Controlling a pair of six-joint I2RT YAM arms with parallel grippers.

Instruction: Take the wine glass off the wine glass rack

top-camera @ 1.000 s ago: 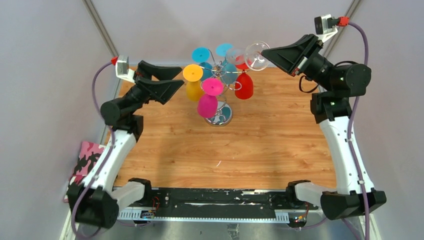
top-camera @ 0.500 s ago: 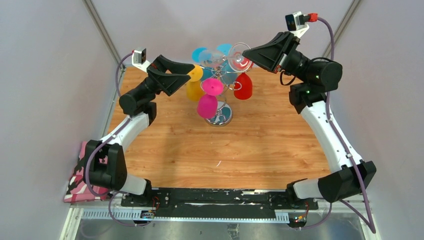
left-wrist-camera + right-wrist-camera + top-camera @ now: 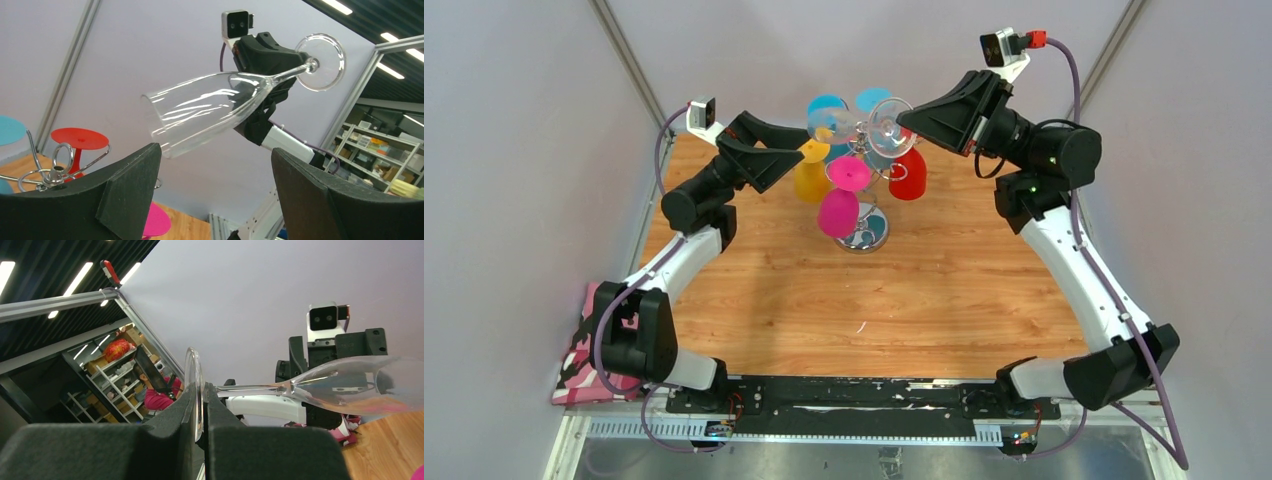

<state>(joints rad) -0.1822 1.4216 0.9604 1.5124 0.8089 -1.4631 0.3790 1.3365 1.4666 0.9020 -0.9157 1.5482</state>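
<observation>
A clear wine glass [image 3: 864, 124] lies sideways in the air above the chrome wine glass rack [image 3: 864, 232], its bowl pointing left. My right gripper [image 3: 906, 118] is shut on the glass's round foot [image 3: 193, 385], and the bowl [image 3: 360, 385] stretches away from it. My left gripper [image 3: 806, 143] is open, just left of the bowl's mouth and not touching it. In the left wrist view the bowl [image 3: 210, 107] hangs above the gap between my wide-open fingers [image 3: 135, 180]. Yellow [image 3: 809, 180], pink [image 3: 838, 210] and red [image 3: 909, 172] glasses hang upside down on the rack.
Blue and teal glass feet [image 3: 826, 105] show behind the rack's top. The rack's wire loops [image 3: 55, 167] sit close to the left finger. The wooden table [image 3: 924, 290] lies below. A pink patterned cloth [image 3: 589, 330] lies off its left edge. Walls stand close behind.
The right arm has carried the clear glass leftward, over the rack, toward the left gripper. The left arm shifted a little at the rack's left side, then held still, jaws opening slightly.
</observation>
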